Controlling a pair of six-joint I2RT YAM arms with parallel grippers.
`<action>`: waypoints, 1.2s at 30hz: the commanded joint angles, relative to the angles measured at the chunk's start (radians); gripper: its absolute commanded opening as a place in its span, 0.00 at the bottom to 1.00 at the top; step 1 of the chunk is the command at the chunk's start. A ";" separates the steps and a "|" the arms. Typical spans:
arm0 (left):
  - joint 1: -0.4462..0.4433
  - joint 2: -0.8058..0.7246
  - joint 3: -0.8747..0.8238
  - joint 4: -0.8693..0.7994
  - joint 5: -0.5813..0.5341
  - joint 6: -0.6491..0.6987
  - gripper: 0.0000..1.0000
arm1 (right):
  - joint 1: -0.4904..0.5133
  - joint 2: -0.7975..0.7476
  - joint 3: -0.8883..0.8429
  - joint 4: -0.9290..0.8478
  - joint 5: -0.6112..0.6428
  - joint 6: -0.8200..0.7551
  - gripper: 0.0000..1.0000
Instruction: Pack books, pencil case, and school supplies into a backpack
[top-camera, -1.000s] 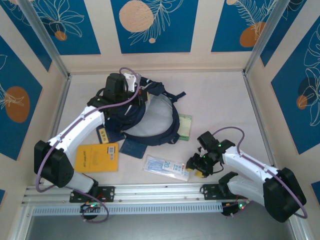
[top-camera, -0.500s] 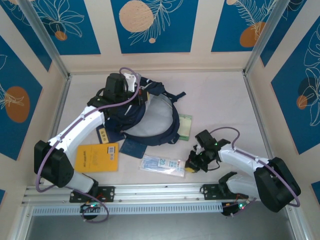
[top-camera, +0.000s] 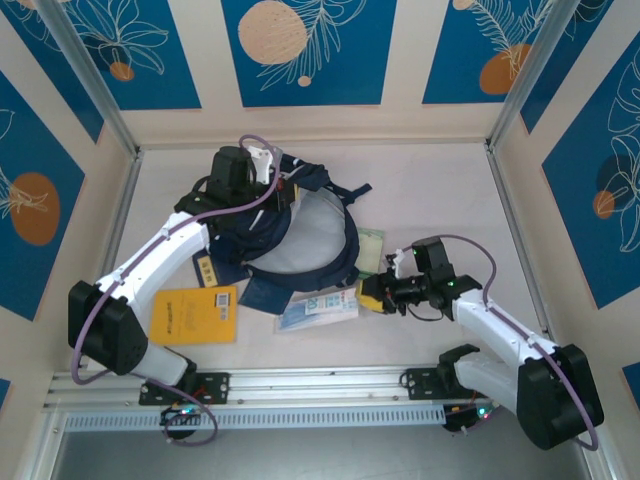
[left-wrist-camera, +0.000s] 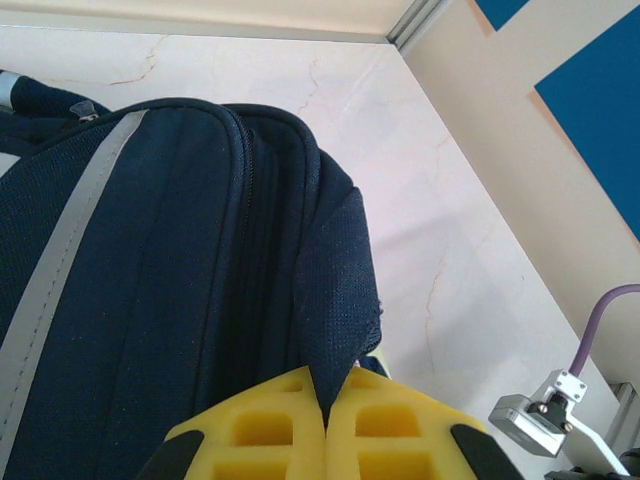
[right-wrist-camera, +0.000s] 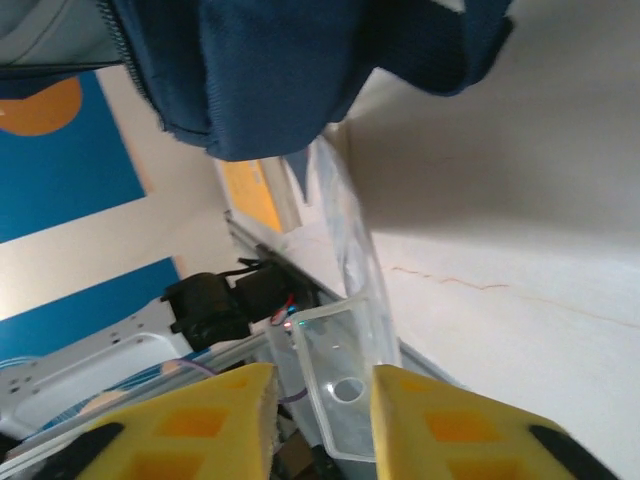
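The navy backpack (top-camera: 290, 232) lies open at the table's middle-left. My left gripper (top-camera: 268, 190) is at its top, shut on a fold of the fabric (left-wrist-camera: 335, 290) between yellow pads (left-wrist-camera: 325, 385). My right gripper (top-camera: 368, 297) is by the backpack's lower right edge, open. The clear packet (top-camera: 318, 306) has its tab end (right-wrist-camera: 345, 400) between the fingers, with a gap on the left side. An orange-yellow book (top-camera: 195, 315) and navy books (top-camera: 265, 296) lie in front of the backpack. A pale green pad (top-camera: 370, 250) lies at its right. The pencil case is out of view.
A metal rail (top-camera: 320, 385) runs along the near edge where both arm bases sit. Slanted frame posts (top-camera: 515, 225) and patterned walls close the sides and back. Bare table (top-camera: 440, 190) lies right of the backpack.
My right gripper has moved up and left toward the backpack, and the clear packet has slid with it to the backpack's lower edge. The left arm has not moved.
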 joint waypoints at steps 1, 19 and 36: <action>0.009 -0.011 0.009 0.017 -0.019 0.016 0.00 | 0.019 0.018 -0.022 0.134 -0.082 0.042 0.37; 0.010 -0.006 0.009 0.016 -0.014 0.016 0.00 | 0.150 0.270 0.127 -0.249 0.430 -0.213 0.47; 0.009 0.006 0.010 0.015 -0.005 0.012 0.00 | 0.227 0.287 0.155 -0.333 0.608 -0.238 0.47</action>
